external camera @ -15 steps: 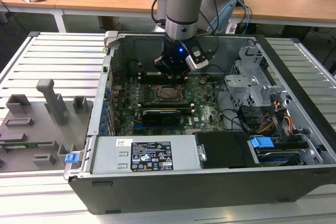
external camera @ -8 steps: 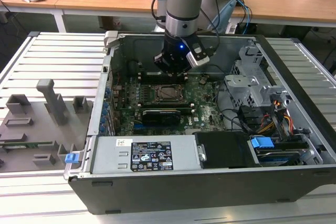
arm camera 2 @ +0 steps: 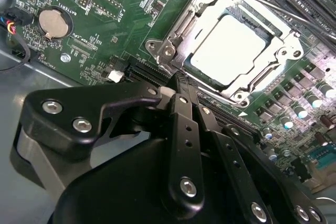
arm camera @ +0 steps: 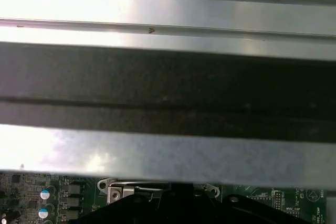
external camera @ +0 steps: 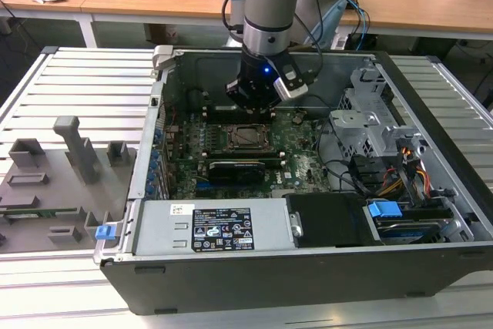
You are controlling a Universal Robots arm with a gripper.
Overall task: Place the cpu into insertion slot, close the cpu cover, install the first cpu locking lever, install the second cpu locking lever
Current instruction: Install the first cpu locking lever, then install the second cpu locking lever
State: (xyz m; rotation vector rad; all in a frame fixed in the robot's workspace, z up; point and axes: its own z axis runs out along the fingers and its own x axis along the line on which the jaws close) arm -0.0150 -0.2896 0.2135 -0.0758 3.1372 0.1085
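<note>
Jaws clenched, empty — gripper (arm camera 2: 177, 80) beside cpu (arm camera 2: 231, 51), flat under cpu cover (arm camera 2: 210, 17).

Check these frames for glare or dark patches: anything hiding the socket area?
In the second wrist view, glare whitens the cpu top inside the cpu cover; the gripper is near it. In the first wrist view, bright reflections wash the metal wall.
</note>
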